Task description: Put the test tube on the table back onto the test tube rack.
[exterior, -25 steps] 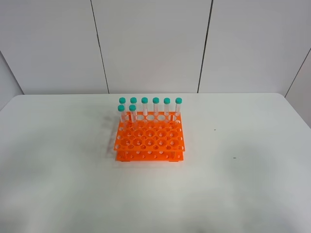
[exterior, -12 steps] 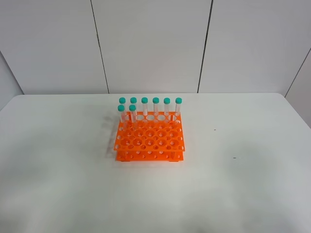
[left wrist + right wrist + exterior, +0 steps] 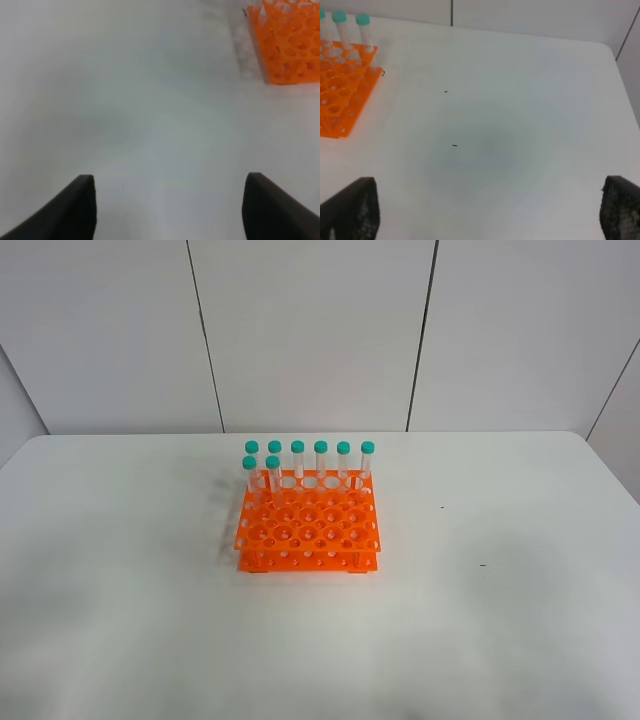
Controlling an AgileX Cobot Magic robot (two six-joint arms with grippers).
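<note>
Both sets of jaws stand wide and hold nothing: we see our left gripper point(image 3: 169, 210) and right gripper point(image 3: 490, 210) over bare white bench point(image 3: 500, 620). We count eight green-capped tubes point(image 3: 320, 462) upright in the orange rack point(image 3: 308, 535) at mid-bench, six along its far row, two just nearer at the left. We see no tube lying on the bench.

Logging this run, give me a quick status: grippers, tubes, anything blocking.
Left gripper open, empty. Right gripper open, empty. Eight test tubes upright in the test tube rack; none seen lying on the table. Nothing in the way.
</note>
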